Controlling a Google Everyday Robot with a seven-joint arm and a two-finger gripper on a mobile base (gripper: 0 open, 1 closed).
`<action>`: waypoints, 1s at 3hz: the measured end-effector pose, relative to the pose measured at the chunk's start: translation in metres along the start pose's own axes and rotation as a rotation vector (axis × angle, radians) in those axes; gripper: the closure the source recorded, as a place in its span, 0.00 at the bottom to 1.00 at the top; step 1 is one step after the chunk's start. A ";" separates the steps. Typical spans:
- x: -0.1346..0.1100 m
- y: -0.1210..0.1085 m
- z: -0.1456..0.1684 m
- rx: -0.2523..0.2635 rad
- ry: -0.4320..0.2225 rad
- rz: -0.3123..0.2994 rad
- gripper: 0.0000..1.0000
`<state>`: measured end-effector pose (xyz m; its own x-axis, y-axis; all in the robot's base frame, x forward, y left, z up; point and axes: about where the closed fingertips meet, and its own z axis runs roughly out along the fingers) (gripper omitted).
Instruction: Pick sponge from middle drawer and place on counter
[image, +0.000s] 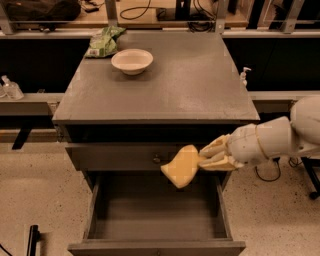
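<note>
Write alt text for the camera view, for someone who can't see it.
The gripper, reaching in from the right, holds the pale yellow sponge over the open middle drawer. A cream bowl and a green bag sit on the counter, at its far left.

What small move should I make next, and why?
Probably raise the gripper straight up. It is shut on the sponge, which hangs above the open middle drawer but below the front edge of the counter. It needs to clear that edge before moving over the bare surface in front of the bowl.
</note>
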<state>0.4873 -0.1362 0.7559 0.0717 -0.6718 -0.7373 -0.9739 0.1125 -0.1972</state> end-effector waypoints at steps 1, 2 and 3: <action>-0.024 -0.036 -0.035 -0.018 0.008 0.009 1.00; -0.045 -0.077 -0.061 -0.019 0.006 0.020 1.00; -0.057 -0.115 -0.079 0.028 0.012 0.050 1.00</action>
<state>0.5785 -0.1689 0.8718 0.0203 -0.6738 -0.7387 -0.9699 0.1661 -0.1783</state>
